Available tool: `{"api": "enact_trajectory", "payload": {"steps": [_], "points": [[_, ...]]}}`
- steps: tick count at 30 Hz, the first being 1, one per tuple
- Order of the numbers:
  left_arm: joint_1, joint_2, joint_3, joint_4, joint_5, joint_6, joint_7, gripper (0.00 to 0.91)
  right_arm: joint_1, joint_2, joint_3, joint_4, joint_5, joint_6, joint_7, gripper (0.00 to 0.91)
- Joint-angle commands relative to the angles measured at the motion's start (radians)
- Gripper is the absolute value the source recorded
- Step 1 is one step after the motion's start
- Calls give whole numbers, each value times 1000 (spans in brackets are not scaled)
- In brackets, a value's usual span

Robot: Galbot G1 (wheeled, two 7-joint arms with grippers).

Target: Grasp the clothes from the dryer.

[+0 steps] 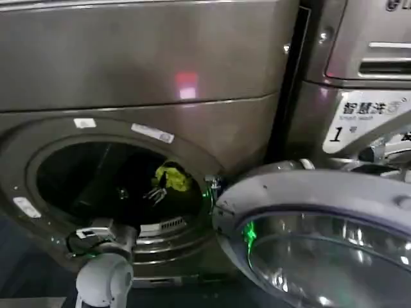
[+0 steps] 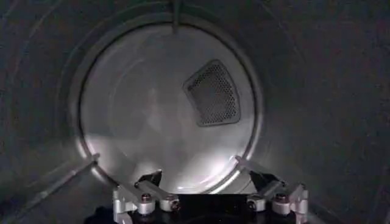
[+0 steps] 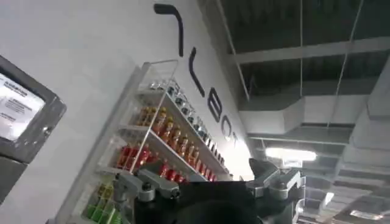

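Swung wide at the front, the grey-rimmed glass door (image 1: pixel 321 237) leaves the round opening of the dryer (image 1: pixel 141 70) free for reaching in. At the opening's lower lip the left gripper (image 2: pixel 206 173) points into the drum (image 2: pixel 164 115), fingers spread apart and holding nothing; its wrist view shows bare drum wall and a mesh vent (image 2: pixel 213 92). Inside the opening a bright yellow-green bundle of clothes (image 1: pixel 173 178) is visible. The right gripper (image 3: pixel 210 176) points away toward a shelf of bottles (image 3: pixel 164 140), its fingers apart.
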Motion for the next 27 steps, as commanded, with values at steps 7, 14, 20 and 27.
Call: {"api": "enact_trajectory", "payload": {"steps": [7, 14, 20, 27], "points": [[-252, 45, -30, 273, -35, -40, 2, 907, -23, 3, 29, -1, -52, -5, 4, 907], [-542, 46, -54, 612, -49, -96, 3, 907, -26, 12, 35, -15, -52, 6, 1, 907], [-730, 73, -17, 887, 7, -160, 46, 907, -14, 12, 26, -15, -52, 7, 0, 907], [-1047, 209, 156, 1332, 404, -265, 577, 907, -6, 9, 23, -29, -51, 14, 0, 907]]}}
